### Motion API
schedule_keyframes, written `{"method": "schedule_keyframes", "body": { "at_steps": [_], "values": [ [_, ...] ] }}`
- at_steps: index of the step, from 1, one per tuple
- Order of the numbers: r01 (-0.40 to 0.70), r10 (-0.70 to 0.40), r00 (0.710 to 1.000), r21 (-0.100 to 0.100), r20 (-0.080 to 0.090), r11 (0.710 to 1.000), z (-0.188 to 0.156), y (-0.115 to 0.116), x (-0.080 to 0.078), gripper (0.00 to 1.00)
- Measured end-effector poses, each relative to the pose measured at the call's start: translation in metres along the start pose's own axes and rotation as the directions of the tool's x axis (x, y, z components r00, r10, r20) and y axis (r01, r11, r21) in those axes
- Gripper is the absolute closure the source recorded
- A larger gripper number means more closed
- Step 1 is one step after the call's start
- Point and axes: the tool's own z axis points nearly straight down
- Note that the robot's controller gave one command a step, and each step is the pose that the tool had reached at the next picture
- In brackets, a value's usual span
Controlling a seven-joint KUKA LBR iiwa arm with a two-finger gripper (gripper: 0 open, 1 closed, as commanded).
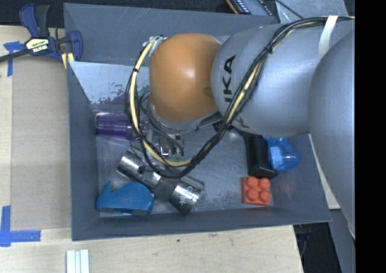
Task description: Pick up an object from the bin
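Your gripper (166, 147) hangs over a silver-and-black cylinder (175, 190), its long axis running upper left to lower right. Clenched or released, you cannot tell.

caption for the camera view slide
End effector inside the grey bin, above a silver-and-black cylinder, blue piece alongside.

Bare bin floor (220, 166) lay open between the black-and-silver cylinder (181, 194) and the orange block (257, 191). A purple tube (111, 125) and a blue piece (125, 198) crowded the left side; a black box (259, 156) blocked the right.
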Motion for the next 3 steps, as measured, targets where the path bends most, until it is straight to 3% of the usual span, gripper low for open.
{"method": "schedule_keyframes", "body": {
  "at_steps": [1,2,3],
  "values": [
    [-0.003,0.003,1.000,-0.002,0.008,1.000,-0.005,-0.001,-0.002,0.00],
    [0.123,-0.123,0.992,-0.002,0.008,0.992,0.071,-0.025,-0.007,0.00],
    [0.318,-0.318,0.948,0.005,0.008,0.948,0.079,-0.004,-0.056,0.00]
  ]
}}
